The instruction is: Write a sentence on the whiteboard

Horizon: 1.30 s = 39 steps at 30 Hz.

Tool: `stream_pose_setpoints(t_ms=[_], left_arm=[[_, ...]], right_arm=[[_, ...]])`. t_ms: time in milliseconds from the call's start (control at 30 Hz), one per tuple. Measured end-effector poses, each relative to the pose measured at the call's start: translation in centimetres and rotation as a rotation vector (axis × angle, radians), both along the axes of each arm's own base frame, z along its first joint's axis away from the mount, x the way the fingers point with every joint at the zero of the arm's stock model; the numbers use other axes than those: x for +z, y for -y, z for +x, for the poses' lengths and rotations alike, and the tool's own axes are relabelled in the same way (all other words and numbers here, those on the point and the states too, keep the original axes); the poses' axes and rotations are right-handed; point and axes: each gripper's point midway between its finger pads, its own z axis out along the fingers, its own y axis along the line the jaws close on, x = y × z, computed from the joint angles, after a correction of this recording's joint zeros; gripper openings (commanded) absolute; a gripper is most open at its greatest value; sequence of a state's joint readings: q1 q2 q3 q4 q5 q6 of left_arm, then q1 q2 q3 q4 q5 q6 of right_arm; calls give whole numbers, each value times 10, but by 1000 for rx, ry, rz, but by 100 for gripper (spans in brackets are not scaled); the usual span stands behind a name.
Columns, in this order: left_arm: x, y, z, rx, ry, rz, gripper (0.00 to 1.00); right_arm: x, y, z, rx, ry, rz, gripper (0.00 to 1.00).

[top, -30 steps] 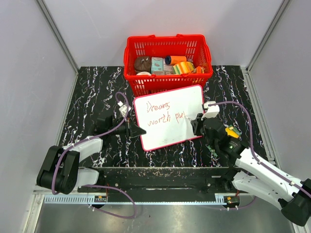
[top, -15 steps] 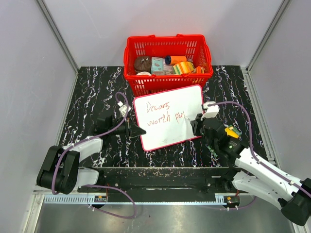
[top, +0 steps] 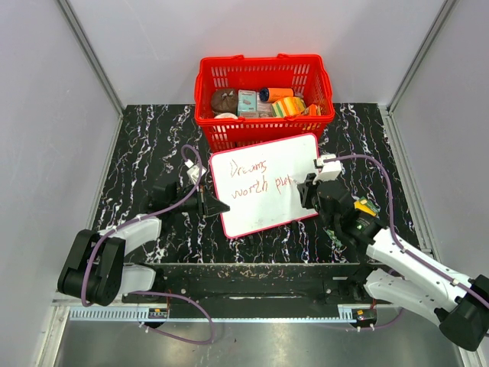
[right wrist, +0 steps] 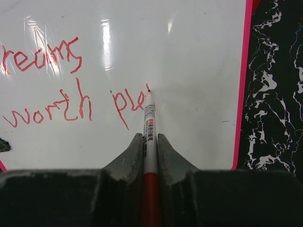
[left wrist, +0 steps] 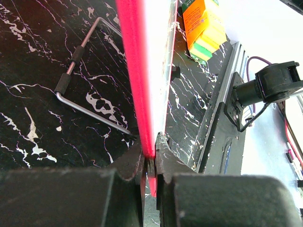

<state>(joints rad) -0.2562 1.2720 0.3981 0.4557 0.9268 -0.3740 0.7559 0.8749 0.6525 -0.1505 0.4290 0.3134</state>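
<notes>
Marbled table [top: 145, 138] | sentence [right wrist: 84, 101] cut off left | whiteboard [left wrist: 136, 71] edge-on in left hand [left wrist: 149, 150]

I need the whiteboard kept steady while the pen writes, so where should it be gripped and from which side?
Grip its thin left edge, coming from the left, one finger on each face. The whiteboard is a flat panel, so only an edge fits a pincer, and the marker is working on its right half. The left pincer is clamped there now.
</notes>
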Motion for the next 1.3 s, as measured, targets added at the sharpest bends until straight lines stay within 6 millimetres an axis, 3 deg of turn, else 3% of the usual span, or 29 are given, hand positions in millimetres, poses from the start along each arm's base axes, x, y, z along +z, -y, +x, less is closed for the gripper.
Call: stream_pose_setpoints(t_ms=[933,1300], left_arm=[[0,1,0,-7,10,2,0],[1,1,0,-8,12,2,0]], right_arm=[[6,7,1,-25,14,3,0],[20,12,-4,-26,50,37,0]])
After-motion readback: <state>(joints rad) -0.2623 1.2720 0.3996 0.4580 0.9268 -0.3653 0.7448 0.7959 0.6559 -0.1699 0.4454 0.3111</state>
